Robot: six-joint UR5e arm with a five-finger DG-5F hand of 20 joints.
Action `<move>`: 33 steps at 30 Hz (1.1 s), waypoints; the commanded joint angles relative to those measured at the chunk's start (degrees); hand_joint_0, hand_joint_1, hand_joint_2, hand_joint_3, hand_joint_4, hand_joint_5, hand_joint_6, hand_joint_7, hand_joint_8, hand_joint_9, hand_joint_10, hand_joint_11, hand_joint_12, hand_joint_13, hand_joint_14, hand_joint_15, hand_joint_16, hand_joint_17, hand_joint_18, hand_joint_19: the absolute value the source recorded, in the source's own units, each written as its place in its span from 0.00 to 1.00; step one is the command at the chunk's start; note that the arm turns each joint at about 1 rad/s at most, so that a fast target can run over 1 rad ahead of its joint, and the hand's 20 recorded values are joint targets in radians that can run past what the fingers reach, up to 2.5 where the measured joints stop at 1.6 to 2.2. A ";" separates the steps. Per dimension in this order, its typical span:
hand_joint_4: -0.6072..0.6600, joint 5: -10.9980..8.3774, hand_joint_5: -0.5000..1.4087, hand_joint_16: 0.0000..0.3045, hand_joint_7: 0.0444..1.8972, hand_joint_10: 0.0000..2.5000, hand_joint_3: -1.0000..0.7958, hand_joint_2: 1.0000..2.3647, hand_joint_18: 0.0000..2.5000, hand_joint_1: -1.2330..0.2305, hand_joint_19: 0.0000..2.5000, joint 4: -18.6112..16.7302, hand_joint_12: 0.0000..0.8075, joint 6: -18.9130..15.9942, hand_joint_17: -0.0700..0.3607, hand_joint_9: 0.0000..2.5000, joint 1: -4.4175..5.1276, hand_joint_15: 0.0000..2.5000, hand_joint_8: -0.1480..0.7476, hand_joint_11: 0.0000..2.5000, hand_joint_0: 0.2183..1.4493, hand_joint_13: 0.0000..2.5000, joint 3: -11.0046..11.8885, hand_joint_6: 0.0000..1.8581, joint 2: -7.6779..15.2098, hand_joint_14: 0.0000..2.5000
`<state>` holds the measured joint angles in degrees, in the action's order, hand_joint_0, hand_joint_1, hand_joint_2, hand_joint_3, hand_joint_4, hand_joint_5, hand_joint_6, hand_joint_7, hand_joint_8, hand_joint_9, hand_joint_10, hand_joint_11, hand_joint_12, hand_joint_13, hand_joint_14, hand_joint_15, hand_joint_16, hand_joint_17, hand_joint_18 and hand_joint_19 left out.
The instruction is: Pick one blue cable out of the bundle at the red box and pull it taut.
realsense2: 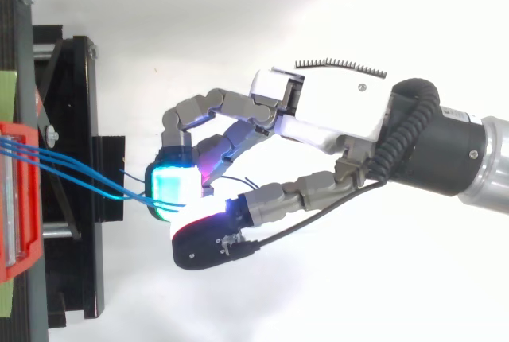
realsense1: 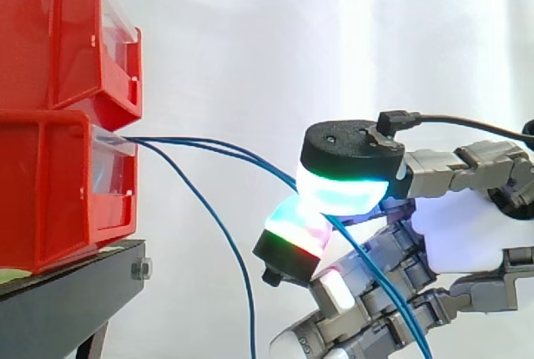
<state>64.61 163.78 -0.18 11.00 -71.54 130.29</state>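
Observation:
Several thin blue cables [realsense1: 219, 149] come out of the front of the lower red box [realsense1: 50, 196] and run right to my hand [realsense1: 467, 230]. Two of them pass between a glowing green-cyan pad [realsense1: 342, 190] above and a second pad just below it, then trail down past the palm. Another blue cable [realsense1: 224, 230] droops free toward the floor. From above, the blue cables [realsense2: 79, 171] stretch from the red box [realsense2: 20, 223] to my hand [realsense2: 342, 111], whose fingers curl with the pads pinched on the cables. Whether one or two strands are held I cannot tell.
A second red bin [realsense1: 58, 33] is stacked on the lower one. Both rest on a black stand [realsense1: 71, 292], which appears along the left edge from above as a black stand [realsense2: 75, 119]. A white curtain forms the backdrop.

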 commanded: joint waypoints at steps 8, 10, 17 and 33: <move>0.50 -0.01 0.16 0.20 0.64 0.01 0.48 0.02 0.27 0.22 0.11 0.05 0.55 0.00 0.48 0.34 0.08 0.09 0.57 0.39 0.42 0.24 0.00 0.45 -0.04 0.00; 0.50 -0.01 0.16 0.20 0.64 0.01 0.47 0.02 0.27 0.22 0.12 0.05 0.55 0.00 0.48 0.34 0.16 0.09 0.57 0.39 0.43 0.24 0.00 0.45 -0.04 0.00; 0.50 -0.01 0.16 0.20 0.66 0.01 0.48 0.02 0.27 0.22 0.12 0.05 0.55 0.00 0.48 0.34 0.16 0.09 0.57 0.39 0.43 0.24 0.00 0.46 -0.04 0.00; 0.53 -0.01 0.18 0.20 0.73 0.01 0.47 0.02 0.26 0.27 0.12 0.31 0.54 -0.53 0.48 0.34 0.16 0.08 0.51 0.30 0.30 0.23 0.00 0.43 0.05 0.00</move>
<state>64.60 164.09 -0.73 11.16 -71.54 130.26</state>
